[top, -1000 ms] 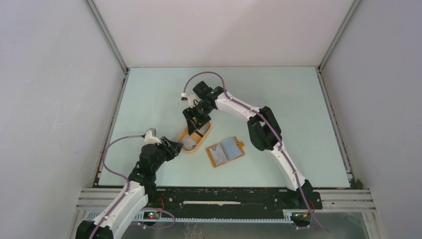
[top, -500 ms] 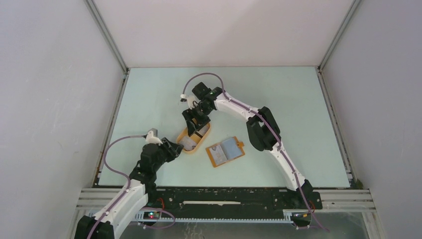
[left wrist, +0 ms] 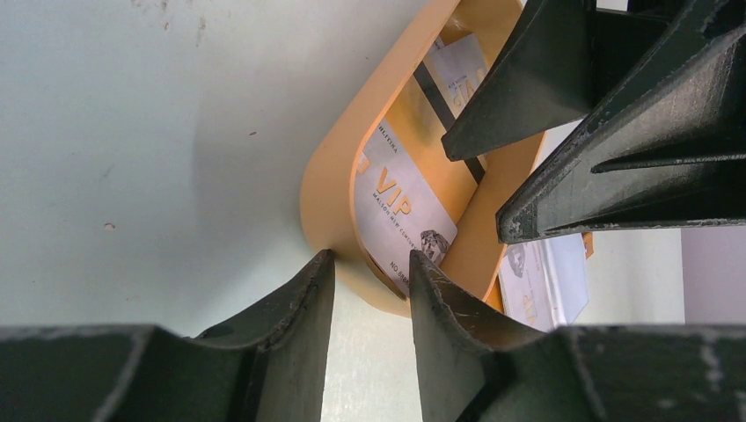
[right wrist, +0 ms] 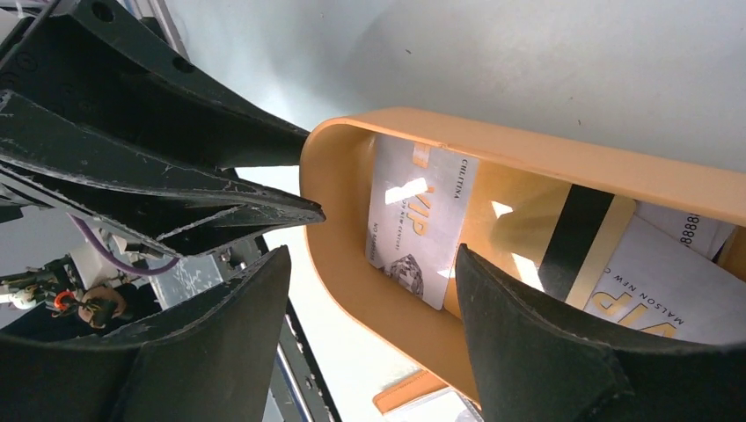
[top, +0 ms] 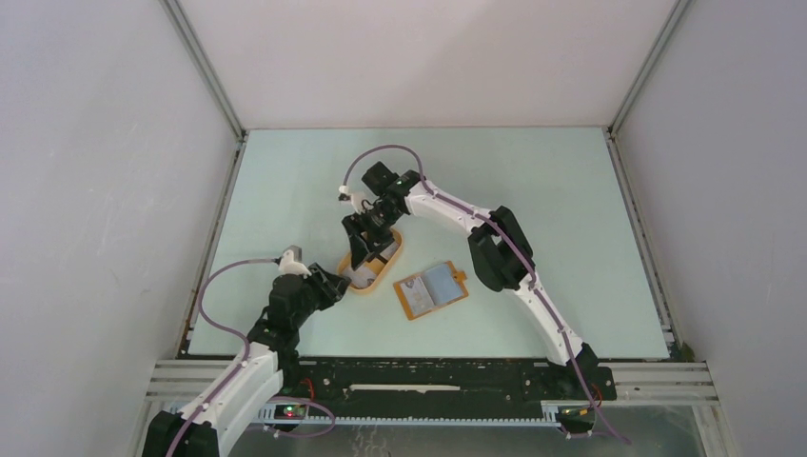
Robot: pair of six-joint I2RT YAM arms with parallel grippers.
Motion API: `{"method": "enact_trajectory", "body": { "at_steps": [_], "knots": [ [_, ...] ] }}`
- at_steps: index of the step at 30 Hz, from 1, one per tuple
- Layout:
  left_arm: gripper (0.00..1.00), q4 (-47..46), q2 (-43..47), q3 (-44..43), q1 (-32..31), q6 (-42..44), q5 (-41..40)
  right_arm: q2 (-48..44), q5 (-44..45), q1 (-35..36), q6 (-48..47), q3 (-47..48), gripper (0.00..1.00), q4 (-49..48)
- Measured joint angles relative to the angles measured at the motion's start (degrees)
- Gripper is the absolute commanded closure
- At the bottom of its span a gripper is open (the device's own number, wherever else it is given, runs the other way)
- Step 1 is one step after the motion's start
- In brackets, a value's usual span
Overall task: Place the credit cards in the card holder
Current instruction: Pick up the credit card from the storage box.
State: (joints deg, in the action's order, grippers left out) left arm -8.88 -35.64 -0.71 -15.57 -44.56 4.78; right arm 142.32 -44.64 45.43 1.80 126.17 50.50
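Inside orange tray [left wrist: 330, 189]: credit cards [left wrist: 400, 211] laid flat; card holder [top: 431, 290] opened alongside. Right gripper [right wrist: 371, 255] spread astride tray wall; left gripper [left wrist: 371, 257] narrowly parted at rim. Risk: tray dragged, flat card missed.

I've got L hand [left wrist: 369, 258] astride the end rim of the orange tray [left wrist: 327, 189]; can't tell if it's clamped. VIP card [left wrist: 400, 207] inside, R hand [left wrist: 473, 193] just above it.
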Motion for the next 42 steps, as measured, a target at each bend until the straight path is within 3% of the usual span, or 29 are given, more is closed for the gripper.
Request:
{"method": "enact_trajectory", "body": {
  "at_steps": [5,17,33,42],
  "knots": [
    [0.59,0.0,0.02,0.0,0.02,0.02,0.0,-0.02,2.12,-0.11,-0.15,0.0,0.23,0.02],
    [0.61,0.0,0.07,0.0,0.0,0.13,0.02,-1.33,18.71,-1.49,-3.3,0.0,0.21,0.76],
    [0.61,-0.04,0.04,0.0,0.0,0.17,0.59,-1.33,26.88,0.46,-6.16,0.76,0.1,1.44],
    [0.61,-0.07,0.04,0.0,0.02,0.57,0.79,-0.76,26.1,0.7,-7.17,2.21,0.09,3.67]
  ]
}}
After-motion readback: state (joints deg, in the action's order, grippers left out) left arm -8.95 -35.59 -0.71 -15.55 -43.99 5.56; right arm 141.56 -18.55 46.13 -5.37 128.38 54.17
